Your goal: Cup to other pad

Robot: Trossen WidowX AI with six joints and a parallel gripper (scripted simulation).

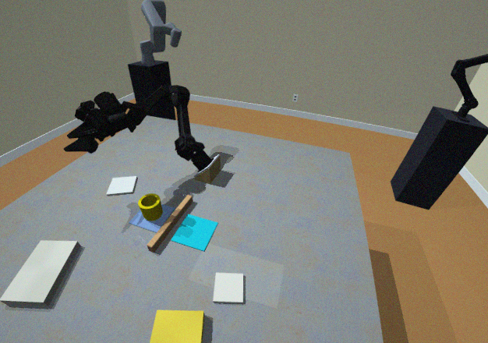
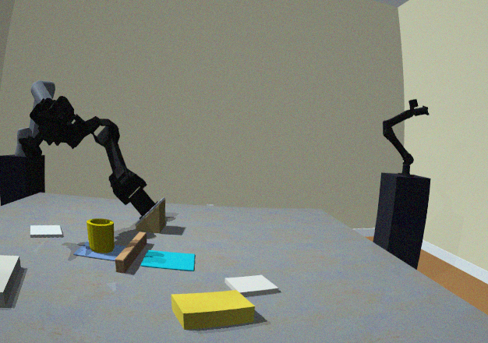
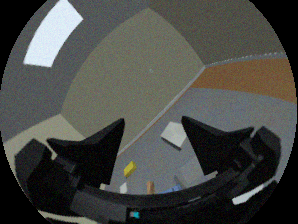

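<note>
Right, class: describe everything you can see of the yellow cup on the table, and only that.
The yellow cup is a plain, short cylinder with thick walls and an open top, matte like plastic. It stands upright on the pale blue pad, beside the wooden bar that separates that pad from the cyan pad; whether cup and bar touch cannot be told. Its inside looks dark, so no marbles can be made out. Nothing grips it: the hand is open and apart from it, raised well above the table.

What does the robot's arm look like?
The arm is all black, made of chunky blocks joined by slim links. Its gripper ends in two black, pointed jaws. From the wrist view the fingers look like dark pointed wedges. No cables or markings show.
</note>
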